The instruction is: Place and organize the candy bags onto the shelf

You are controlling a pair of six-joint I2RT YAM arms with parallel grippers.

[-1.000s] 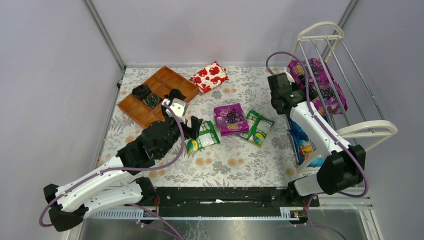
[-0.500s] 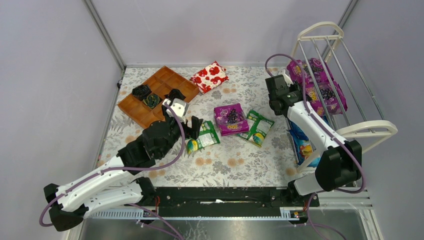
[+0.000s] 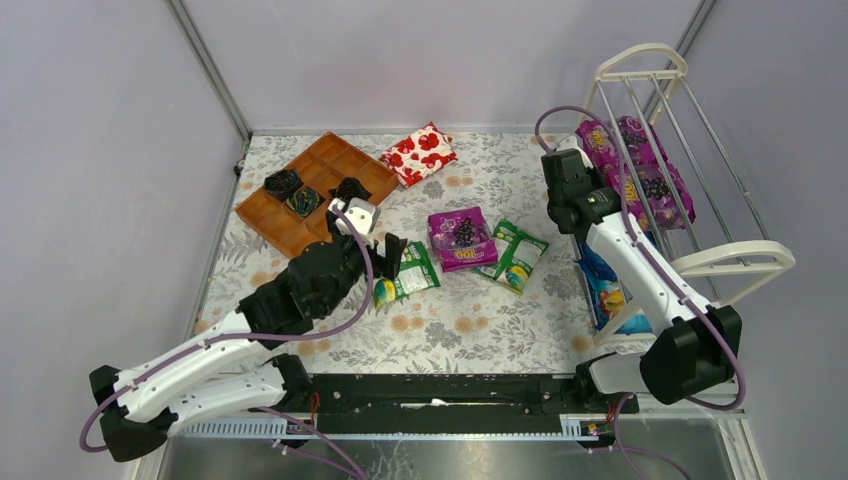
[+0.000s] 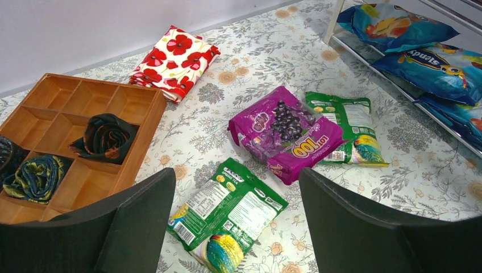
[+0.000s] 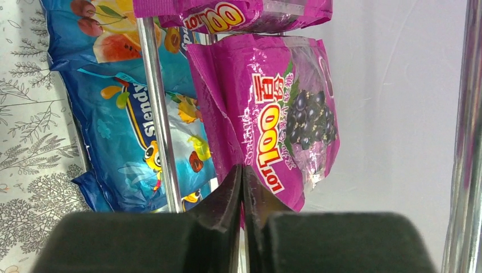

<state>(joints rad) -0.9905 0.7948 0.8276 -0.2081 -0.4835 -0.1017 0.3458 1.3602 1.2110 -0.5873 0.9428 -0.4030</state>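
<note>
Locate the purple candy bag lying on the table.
Top view: the purple bag lies mid-table, touching one green-and-white bag on its right; the other green bag sits by the left gripper.

On the table (image 3: 500, 320), a compartment tray (image 3: 262, 215) is set at the far left, with rolled cloths (image 3: 304, 201) held in its compartments, and a packet (image 3: 420, 153) is laid just to its right. Mid-table, three candy bags are spread in a row: the left bag (image 3: 406, 274) apart, the middle bag (image 3: 462, 239) overlapping the right bag (image 3: 517, 256). The shelf (image 3: 700, 262) is stood at the right edge, with two shelved bags (image 3: 660, 190) lodged on an upper tier and snack bags (image 3: 605, 290) on the bottom tier.
</note>
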